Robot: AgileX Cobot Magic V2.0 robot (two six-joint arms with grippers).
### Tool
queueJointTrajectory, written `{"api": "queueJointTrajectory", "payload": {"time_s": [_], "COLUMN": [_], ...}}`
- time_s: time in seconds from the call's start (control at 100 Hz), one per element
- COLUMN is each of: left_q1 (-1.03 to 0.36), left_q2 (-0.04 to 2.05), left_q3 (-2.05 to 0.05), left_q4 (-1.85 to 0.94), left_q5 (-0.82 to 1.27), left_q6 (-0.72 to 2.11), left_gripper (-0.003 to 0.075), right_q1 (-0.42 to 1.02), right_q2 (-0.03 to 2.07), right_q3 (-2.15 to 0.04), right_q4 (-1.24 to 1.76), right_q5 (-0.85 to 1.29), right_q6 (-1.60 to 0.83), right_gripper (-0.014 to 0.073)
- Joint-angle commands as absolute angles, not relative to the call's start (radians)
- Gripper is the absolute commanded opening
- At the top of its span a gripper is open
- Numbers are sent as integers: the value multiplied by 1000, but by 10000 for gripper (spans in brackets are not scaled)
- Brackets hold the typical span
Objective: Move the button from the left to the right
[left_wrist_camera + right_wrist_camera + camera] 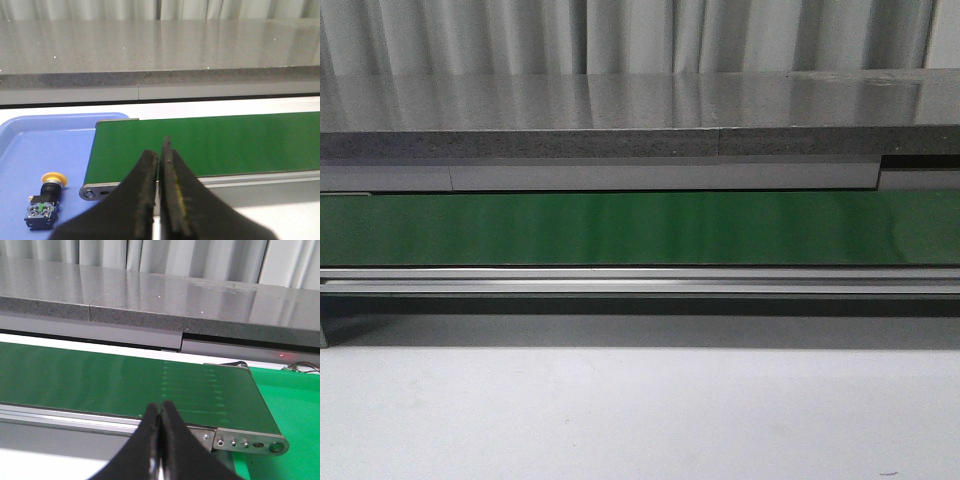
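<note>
While lying in the blue tray (20, 145), button (46, 201) alone, not touched.

Yellow head up top, dark body with a green mark below, resting on its side just beside the end of the green belt (210, 145). Left gripper (159, 165) near the belt edge, apart from the button, fingers fully together, holding nothing. Right gripper (160, 412) by the belt's other end, next to a green tray (295, 405), fingers pressed together, holding nothing.

front view faces the green belt (620, 228); wrist views share it.
</note>
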State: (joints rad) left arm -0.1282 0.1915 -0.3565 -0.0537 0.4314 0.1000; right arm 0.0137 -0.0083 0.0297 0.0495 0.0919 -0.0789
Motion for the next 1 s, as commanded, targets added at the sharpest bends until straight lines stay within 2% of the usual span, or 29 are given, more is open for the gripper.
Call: {"api": "queueJointTrajectory", "payload": {"time_s": [0.0,0.23,0.78,0.87,0.92,0.99], "left_q1": [-131,-131,-131,-131,-131,-131], "left_q2": [285,428,469,469,469,469], "left_q3": [-486,-630,-630,-630,-630,-630], "left_q4": [-67,-84,-74,-74,-74,-74], "left_q5": [488,590,609,623,635,638], "left_q6": [89,89,89,89,89,89], "left_gripper": [5,5,18,86,152,283], "right_q1": [13,13,13,13,13,13], "right_q2": [-25,-25,-25,-25,-25,-25], "right_q3": [30,30,30,30,30,30], "right_q4": [39,39,39,39,39,39], "right_q5": [11,11,11,11,11,11], "right_q6": [-77,-77,-77,-77,-77,-77], "right_gripper": [-68,-68,-68,-68,-68,-68]}}
